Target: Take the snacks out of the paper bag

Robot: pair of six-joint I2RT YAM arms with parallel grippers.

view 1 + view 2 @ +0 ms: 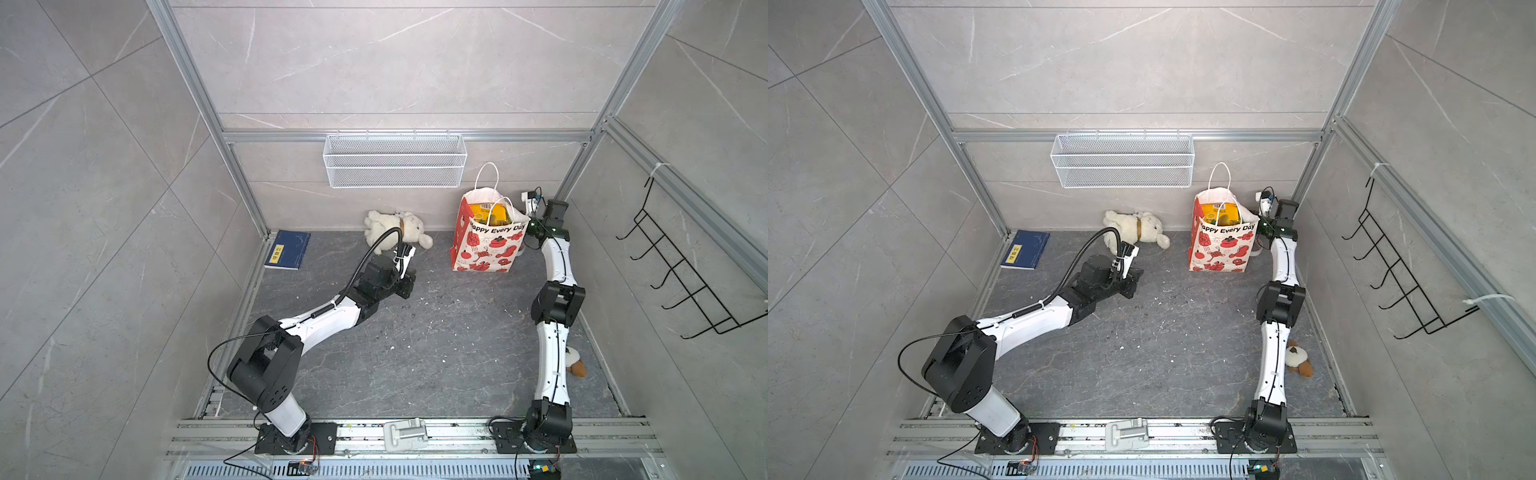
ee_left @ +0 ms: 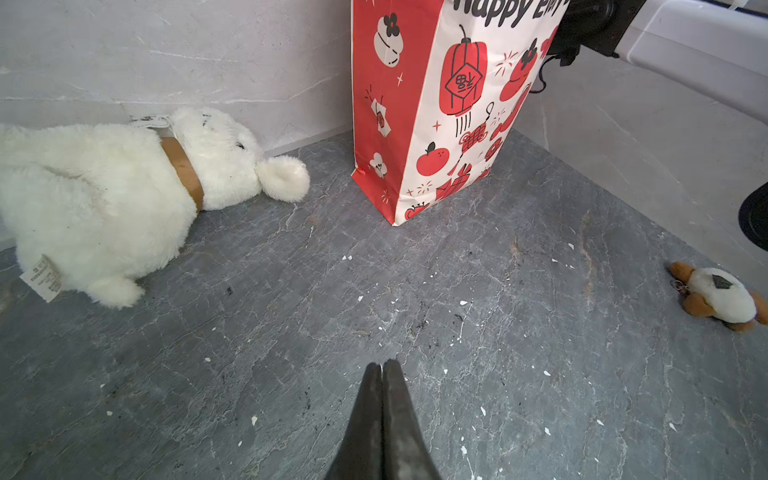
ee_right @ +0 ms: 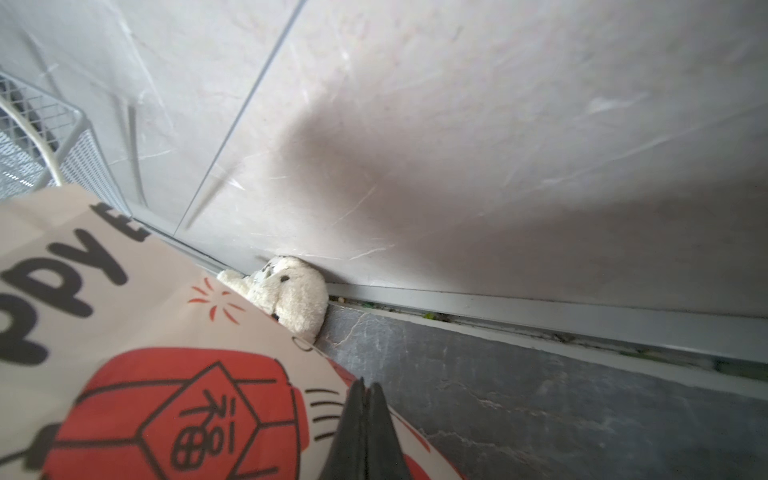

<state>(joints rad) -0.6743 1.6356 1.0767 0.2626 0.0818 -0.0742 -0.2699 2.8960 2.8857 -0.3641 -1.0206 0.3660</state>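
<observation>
Paper, tall and light: the bag (image 1: 486, 249) stands upright at 1 o'clock on the floor (image 1: 415, 353), close to the back wall (image 1: 395, 83). The snacks (image 1: 492, 212) sit inside it, yellow and green showing at the open mouth. The right gripper (image 3: 366, 386), pressed together, is at the bag's 3 o'clock side; whether it touches I cannot tell. A sideways nudge from there would likely tip or crumple the bag. Reaching in, a finger could snag the cord handles (image 1: 490, 163) arching over the mouth and lift the whole bag. The foil packets look slippery and may slide out of a pinch, or come out two at once. The left gripper (image 2: 381, 365), also pressed together and empty, hangs near the middle, too far to steady the bag.

Floor is dark grey stone-look, scuffed and flecked white. A rabbit (image 1: 395, 228) lies at 12, a book (image 1: 287, 249) at 10, a small toy (image 1: 575, 363) at 4. Grey tiled walls stand all round, with a wire basket (image 1: 395, 160) at the back and a black rack (image 1: 685, 270) at 3.
</observation>
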